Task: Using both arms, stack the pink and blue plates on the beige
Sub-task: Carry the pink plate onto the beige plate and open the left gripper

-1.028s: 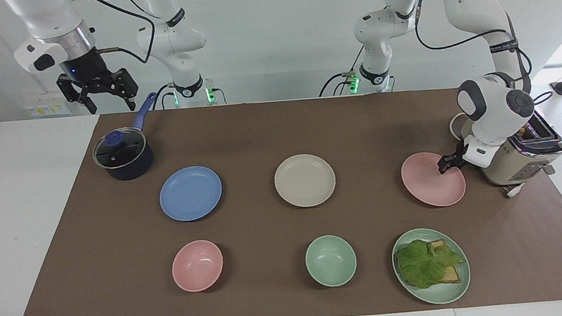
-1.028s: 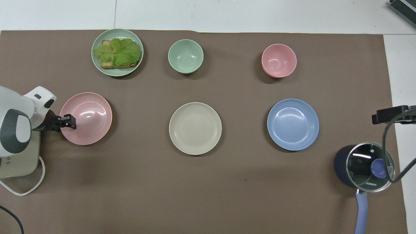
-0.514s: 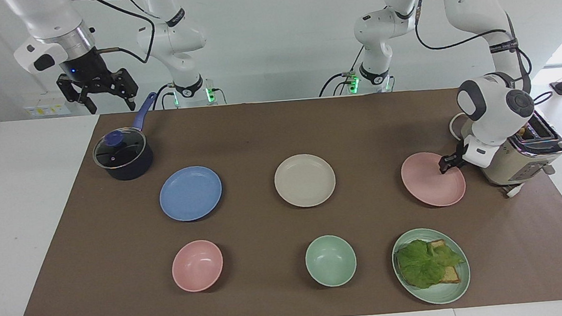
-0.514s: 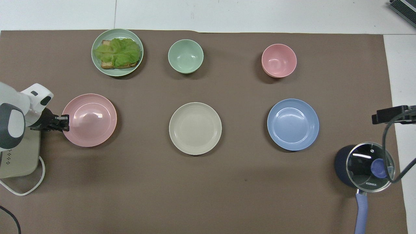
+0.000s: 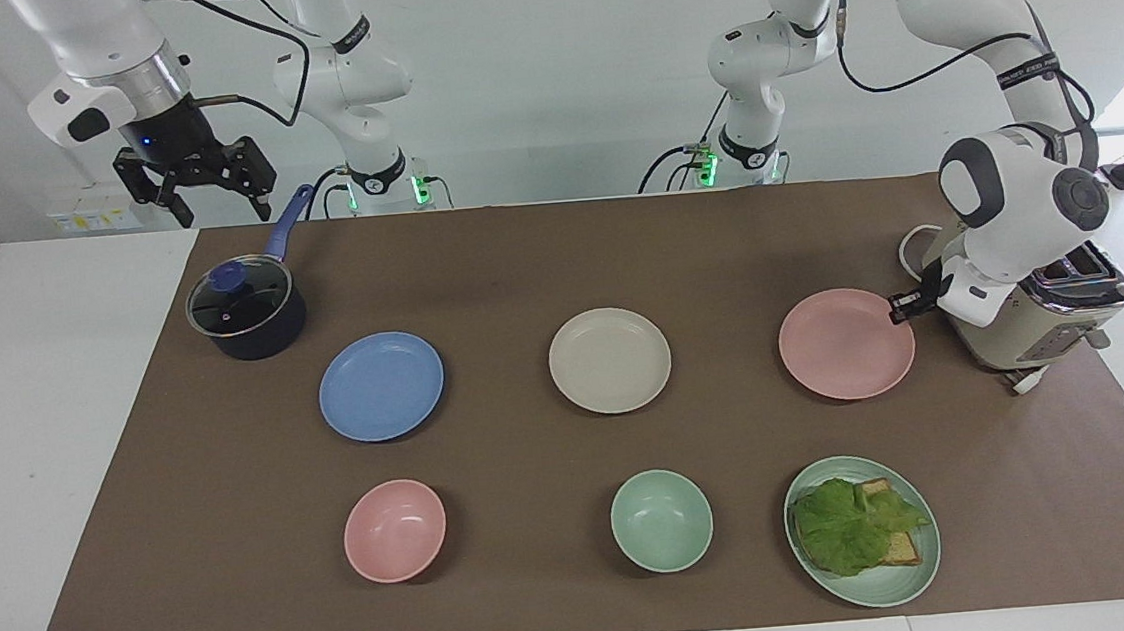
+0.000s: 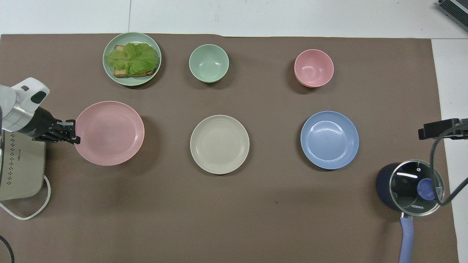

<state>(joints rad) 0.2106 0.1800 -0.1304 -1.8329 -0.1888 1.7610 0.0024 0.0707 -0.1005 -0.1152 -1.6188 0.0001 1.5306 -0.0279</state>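
The pink plate [image 5: 845,343] [image 6: 109,133] hangs just above the mat toward the left arm's end, level, and my left gripper [image 5: 900,307] [image 6: 74,132] is shut on its rim, on the toaster's side. The beige plate [image 5: 610,360] [image 6: 219,144] lies in the middle of the mat. Toward the right arm's end lies the blue plate [image 5: 381,386] [image 6: 329,140]. My right gripper [image 5: 201,188] waits open, high over the table's edge beyond the saucepan's lid; only a black part of it [image 6: 442,128] shows in the overhead view.
A beige toaster [image 5: 1044,318] [image 6: 20,171] stands beside the left wrist. A lidded dark saucepan [image 5: 246,310] [image 6: 411,186] sits near the right arm. Farther out lie a pink bowl [image 5: 394,530], a green bowl [image 5: 660,520] and a green plate [image 5: 862,531] with lettuce and bread.
My left gripper closed on the pink plate's rim and lifted it; the plate levelled out and shifted slightly toward the beige plate. The right arm stayed still.
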